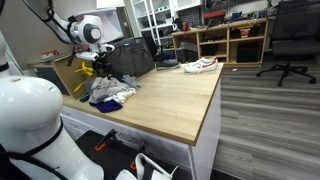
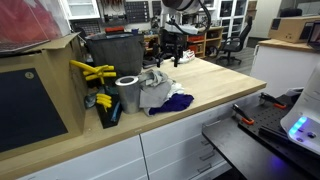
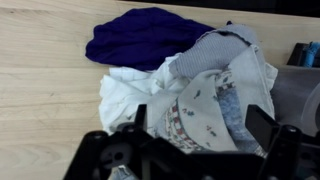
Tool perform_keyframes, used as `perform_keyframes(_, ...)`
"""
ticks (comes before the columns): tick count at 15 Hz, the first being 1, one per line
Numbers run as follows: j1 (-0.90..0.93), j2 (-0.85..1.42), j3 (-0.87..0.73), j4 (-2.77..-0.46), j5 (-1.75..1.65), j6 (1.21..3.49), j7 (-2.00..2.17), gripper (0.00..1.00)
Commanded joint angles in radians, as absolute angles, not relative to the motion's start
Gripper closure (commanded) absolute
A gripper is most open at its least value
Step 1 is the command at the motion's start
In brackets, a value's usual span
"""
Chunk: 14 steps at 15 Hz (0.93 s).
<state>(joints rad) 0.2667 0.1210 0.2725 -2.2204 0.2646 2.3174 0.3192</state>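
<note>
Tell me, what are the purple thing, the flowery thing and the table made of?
The purple cloth looks like soft, matte fabric, maybe knit or fleece: it slumps in rounded folds. The flowery cloth seems thin printed cotton, crumpled, with small dark sprigs on white. The tabletop looks like pale wood or wood-look laminate, smooth: faint grain lines show.

A robotics lab or workshop. A long desk (image 1: 170,100) with a pale wooden top and white drawers (image 2: 180,145) stands on grey plank flooring (image 1: 270,120). A white jointed robot arm (image 1: 88,30) hangs its black tool (image 2: 168,60) over the desk. Yellow-handled clamps (image 2: 92,72) and a silver canister (image 2: 128,92) sit at one end. Behind are open wooden cubby shelves of equipment (image 1: 235,40) and a black swivel office chair (image 1: 290,45).
</note>
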Motion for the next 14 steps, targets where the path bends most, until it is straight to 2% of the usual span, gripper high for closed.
perform_keyframes(1, 0.289, 0.212, 0.278, -2.131, 0.252, 2.325, 0.31, 0.0)
perform_keyframes(8, 0.295, 0.253, 0.242, -2.052, 0.142, 2.296, 0.317, 0.0)
perform_keyframes(14, 0.287, 0.26, 0.232, -2.092, 0.147, 2.308, 0.305, 0.0)
